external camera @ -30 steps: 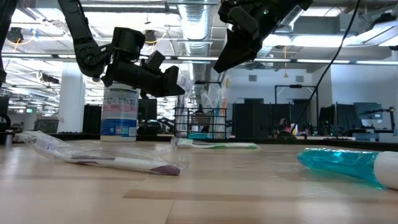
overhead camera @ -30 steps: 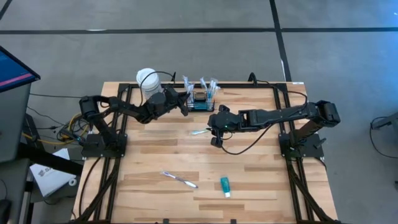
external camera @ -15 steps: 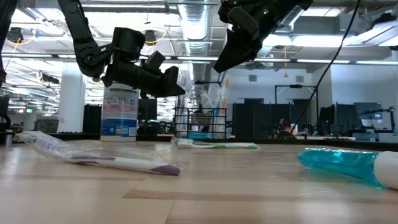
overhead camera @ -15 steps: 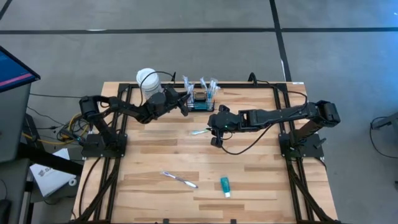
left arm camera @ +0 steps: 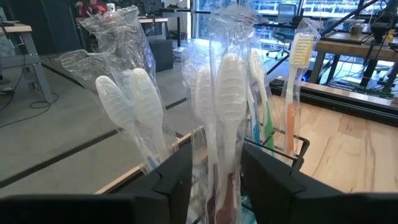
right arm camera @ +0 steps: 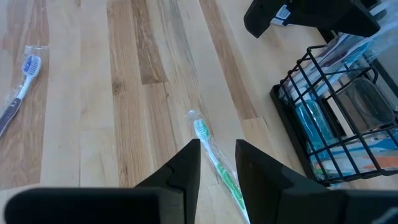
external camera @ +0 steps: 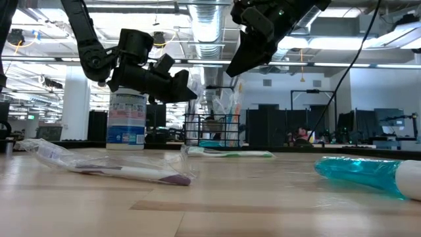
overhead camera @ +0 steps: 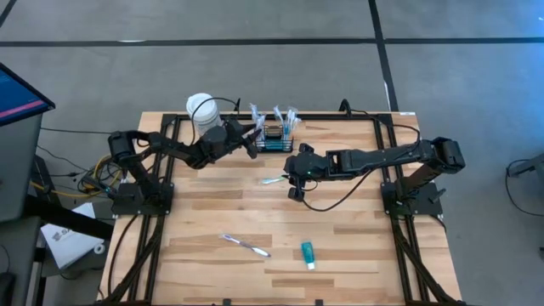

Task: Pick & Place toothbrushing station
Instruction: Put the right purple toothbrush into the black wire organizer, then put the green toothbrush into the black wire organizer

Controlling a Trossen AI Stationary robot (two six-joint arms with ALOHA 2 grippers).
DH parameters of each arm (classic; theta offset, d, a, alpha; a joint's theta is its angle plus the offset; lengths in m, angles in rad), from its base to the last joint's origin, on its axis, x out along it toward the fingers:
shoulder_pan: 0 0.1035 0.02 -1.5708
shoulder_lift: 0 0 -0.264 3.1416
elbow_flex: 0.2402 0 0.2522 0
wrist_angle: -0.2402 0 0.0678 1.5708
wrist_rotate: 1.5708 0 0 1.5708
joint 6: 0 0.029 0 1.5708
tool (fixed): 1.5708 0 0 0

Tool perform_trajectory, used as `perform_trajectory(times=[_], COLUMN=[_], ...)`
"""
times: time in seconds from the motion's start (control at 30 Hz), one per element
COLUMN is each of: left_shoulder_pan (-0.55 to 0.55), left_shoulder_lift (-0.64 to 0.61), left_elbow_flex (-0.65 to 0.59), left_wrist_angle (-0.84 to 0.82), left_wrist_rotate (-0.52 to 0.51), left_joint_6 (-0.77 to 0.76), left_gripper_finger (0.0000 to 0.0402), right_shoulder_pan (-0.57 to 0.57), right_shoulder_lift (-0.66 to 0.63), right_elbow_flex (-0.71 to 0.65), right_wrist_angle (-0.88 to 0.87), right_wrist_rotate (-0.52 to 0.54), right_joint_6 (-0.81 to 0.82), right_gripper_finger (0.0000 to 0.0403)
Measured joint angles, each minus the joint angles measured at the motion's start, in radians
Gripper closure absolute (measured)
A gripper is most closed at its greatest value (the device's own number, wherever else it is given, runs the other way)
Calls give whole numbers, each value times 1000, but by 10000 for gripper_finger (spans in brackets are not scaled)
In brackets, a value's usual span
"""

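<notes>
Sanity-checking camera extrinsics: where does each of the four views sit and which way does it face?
High: overhead, straight down; both arms, black wire basket.
Low: table height, level across; both arms overhead, basket.
Left wrist: past the left gripper, wrapped toothbrush between its fingers.
Right wrist: past the right gripper, down at the green toothbrush, which the high view shares.

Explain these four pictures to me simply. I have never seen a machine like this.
Two dark robot arms work at a wooden table. One picture looks straight down, one looks level across the tabletop, and two come from cameras on the arms' wrists.

At the far edge stands a black wire basket with wrapped toothbrushes upright in it, beside a white-lidded canister. The left tool is at the basket, its fingers on either side of a wrapped toothbrush without clearly pinching it. The right tool hangs open and empty above a green toothbrush lying on the wood.

Nearer the front lie a purple toothbrush and a teal tube.
</notes>
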Motion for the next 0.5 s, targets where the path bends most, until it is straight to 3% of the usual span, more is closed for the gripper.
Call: perform_trajectory(times=[0.3,0.5], left_shoulder_pan=[-5,-26], left_shoulder_lift=[-84,-184], left_elbow_flex=[0,0], left_wrist_angle=[-9,-120], left_wrist_rotate=[8,10], left_joint_6=[0,2], left_gripper_finger=[263,264], right_shoulder_pan=[0,1], right_shoulder_lift=[0,17], right_elbow_flex=[0,0], right_wrist_angle=[0,-3], right_wrist_rotate=[0,-1], right_joint_6=[0,9], right_gripper_finger=[311,311])
